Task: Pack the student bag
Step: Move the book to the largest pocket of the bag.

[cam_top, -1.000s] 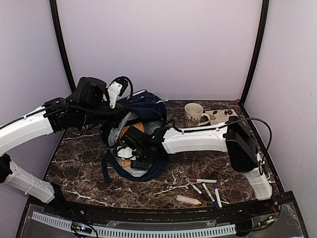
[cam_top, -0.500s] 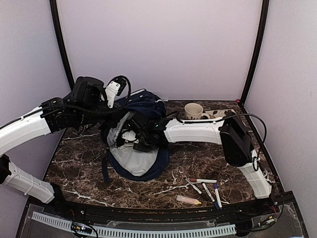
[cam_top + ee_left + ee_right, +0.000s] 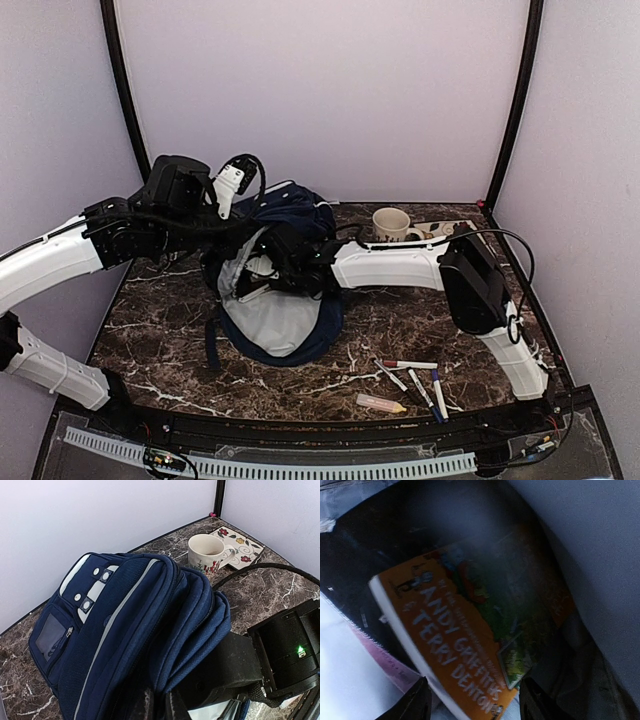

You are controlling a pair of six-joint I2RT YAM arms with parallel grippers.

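Dark marbled table (image 3: 420, 330) inside pale lilac walls. From above: large navy-blue fabric student bag (image 3: 295, 210) left of centre, mouth gaping, grey lining exposed. From the left wrist: left tool (image 3: 160, 705) clamped on the edge of the mouth; best held high and taut. From the right wrist: orange paperback book (image 3: 465, 630) lying inside the main compartment, right tool (image 3: 475, 705) with fingers apart beside its near corner, grip impossible to tell. Slide deep and flat against the lining before letting go.

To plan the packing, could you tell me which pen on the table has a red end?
The pen lying crosswise at the far side of the cluster; the other pens lie lengthwise, with dark or blue ends.
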